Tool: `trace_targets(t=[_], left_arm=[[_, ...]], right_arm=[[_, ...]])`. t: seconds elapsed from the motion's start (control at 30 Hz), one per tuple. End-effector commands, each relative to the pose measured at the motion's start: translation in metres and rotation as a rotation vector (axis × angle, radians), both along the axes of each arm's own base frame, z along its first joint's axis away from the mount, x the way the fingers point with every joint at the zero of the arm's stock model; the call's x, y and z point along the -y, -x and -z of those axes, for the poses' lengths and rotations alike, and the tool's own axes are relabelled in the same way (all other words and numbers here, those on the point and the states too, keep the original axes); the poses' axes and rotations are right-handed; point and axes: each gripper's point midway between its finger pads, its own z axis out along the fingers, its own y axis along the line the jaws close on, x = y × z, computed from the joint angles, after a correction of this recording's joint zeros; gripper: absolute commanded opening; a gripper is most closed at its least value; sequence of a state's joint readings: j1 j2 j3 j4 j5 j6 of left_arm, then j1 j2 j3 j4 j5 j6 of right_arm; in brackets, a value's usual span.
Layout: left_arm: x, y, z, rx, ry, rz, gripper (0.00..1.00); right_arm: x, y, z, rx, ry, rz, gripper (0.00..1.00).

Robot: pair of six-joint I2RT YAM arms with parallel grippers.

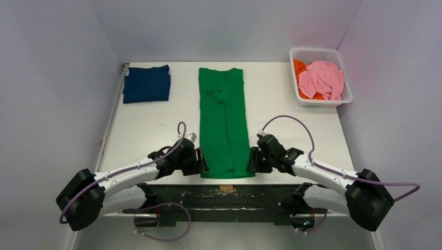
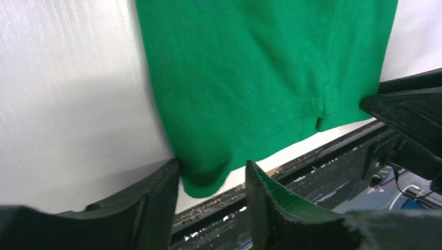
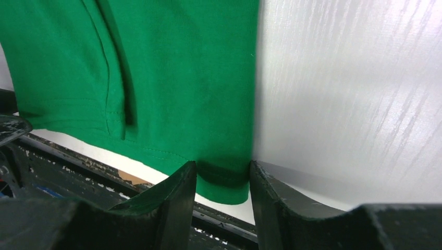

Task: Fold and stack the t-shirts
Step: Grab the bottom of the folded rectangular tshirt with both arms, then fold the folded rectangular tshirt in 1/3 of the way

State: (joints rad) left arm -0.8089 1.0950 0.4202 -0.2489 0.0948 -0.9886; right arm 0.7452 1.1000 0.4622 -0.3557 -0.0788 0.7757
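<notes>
The green t-shirt (image 1: 224,120) lies flat in the middle of the table, folded lengthwise into a long narrow strip, hem at the near edge. My left gripper (image 1: 202,161) is at its near left corner, and in the left wrist view (image 2: 211,174) its jaws stand open with that corner (image 2: 203,179) between them. My right gripper (image 1: 252,159) is at the near right corner, and in the right wrist view (image 3: 223,174) its jaws stand open astride that corner (image 3: 224,182). A navy t-shirt (image 1: 147,83) lies folded at the far left.
A white mesh basket (image 1: 323,103) at the far right holds a crumpled pink shirt (image 1: 323,78) and an orange one (image 1: 298,67). The table's near edge and a dark rail (image 2: 323,172) run just in front of the green hem. Walls enclose the table.
</notes>
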Motion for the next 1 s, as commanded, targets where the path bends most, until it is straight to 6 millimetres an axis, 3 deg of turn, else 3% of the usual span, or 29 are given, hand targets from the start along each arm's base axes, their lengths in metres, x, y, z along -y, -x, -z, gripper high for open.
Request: trace_targets(t=[0.0,0.07,0.17,0.23,0.37,0.73,0.97], left_arm=[[-0.002,0.012,0.017,-0.062,-0.034,0.003,0.40],[-0.002,0.014,0.017,-0.065,-0.037,0.009,0.30],[-0.002,0.014,0.007,-0.057,-0.036,0.012,0.00],[-0.005,0.015,0.001,-0.046,-0.048,0.017,0.00],[0.000,0.013,-0.015,-0.006,-0.004,0.042,0.00],[0.035,-0.020,-0.057,0.104,0.073,0.105,0.00],[0.029,-0.066,-0.062,0.097,0.057,0.025,0.00]], right_arm=[[0.004,0.011,0.012,-0.045,0.008,-0.008,0.38],[0.004,0.011,0.012,-0.047,0.009,-0.010,0.34],[0.002,0.012,0.011,-0.054,-0.002,-0.010,0.20],[-0.001,0.010,0.007,-0.045,-0.021,-0.012,0.09],[-0.011,0.003,-0.012,0.003,-0.078,-0.026,0.00],[-0.035,-0.021,-0.053,0.085,-0.161,-0.023,0.00],[-0.048,-0.056,-0.069,0.143,-0.129,0.021,0.00]])
